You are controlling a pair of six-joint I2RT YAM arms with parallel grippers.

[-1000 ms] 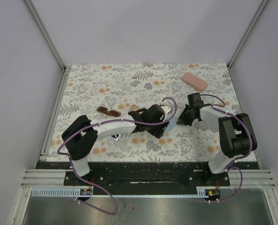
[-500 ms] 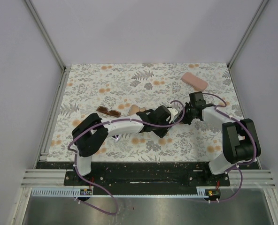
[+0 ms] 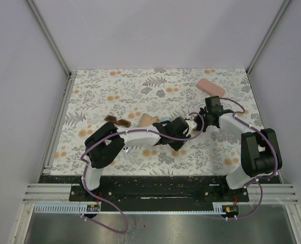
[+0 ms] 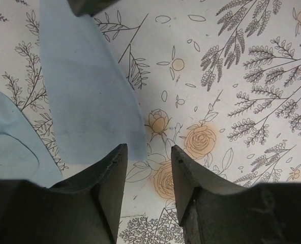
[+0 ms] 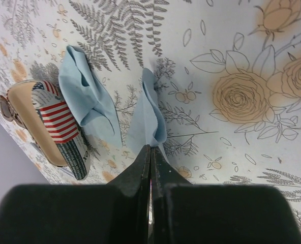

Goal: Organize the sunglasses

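The brown sunglasses (image 3: 117, 121) lie on the floral mat left of centre, apart from both arms. My right gripper (image 5: 150, 147) is shut on a raised fold of a light blue cloth (image 5: 149, 119), whose other part (image 5: 84, 101) lies flat on the mat. My left gripper (image 4: 148, 150) is open just above the mat, with the cloth's lower corner between its fingers. The same cloth (image 4: 84, 91) hangs in front of it, its lower corner beside the left finger (image 4: 112, 173). In the top view the two grippers (image 3: 192, 127) (image 3: 200, 125) meet right of centre.
A stars-and-stripes pouch (image 5: 61, 129) lies next to the cloth, also seen beside the left arm (image 3: 148, 120). A pink hard case (image 3: 210, 87) sits at the back right. White walls and metal rails close in the mat.
The left arm has stretched right until its gripper reached the right gripper, and its jaws have narrowed. The right gripper has stayed shut and shifted slightly away from the bases.
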